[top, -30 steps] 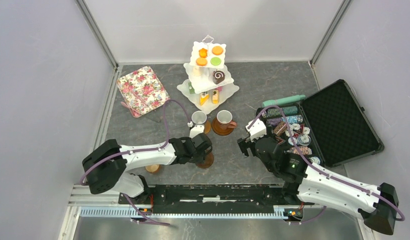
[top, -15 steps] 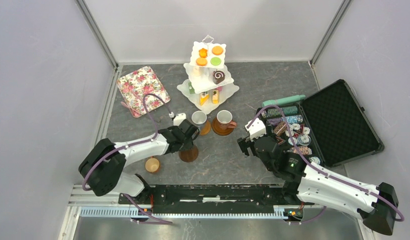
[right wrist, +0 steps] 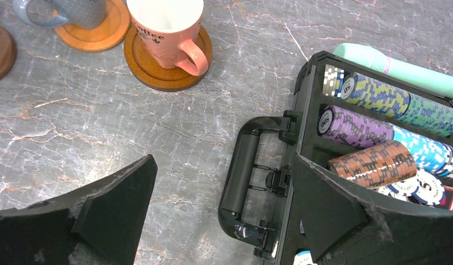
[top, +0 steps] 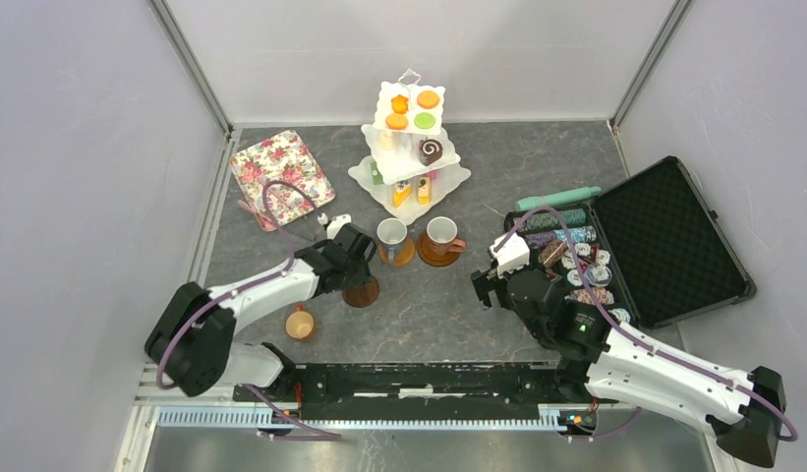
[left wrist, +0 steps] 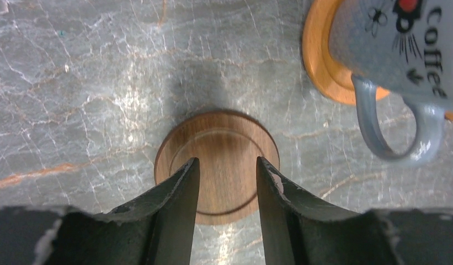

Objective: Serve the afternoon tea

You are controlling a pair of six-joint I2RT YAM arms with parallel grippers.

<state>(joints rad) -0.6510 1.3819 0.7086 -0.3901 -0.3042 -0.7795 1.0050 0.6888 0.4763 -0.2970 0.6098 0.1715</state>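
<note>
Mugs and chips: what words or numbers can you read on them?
"coffee" on the grey mug.
"coffee", small and only just readable, on the pink mug.
"5" on a white poker chip.
The marks on the purple chip stack and the other chips are too small to read.

Lighting: bright, even, overhead. Shadows: soft; one dark patch beyond the wooden saucer (left wrist: 217, 165). Glare: pale sheen on the marbled desk (left wrist: 75, 83). Focus: sharp; near fingers (left wrist: 174, 199) slightly soft.
</note>
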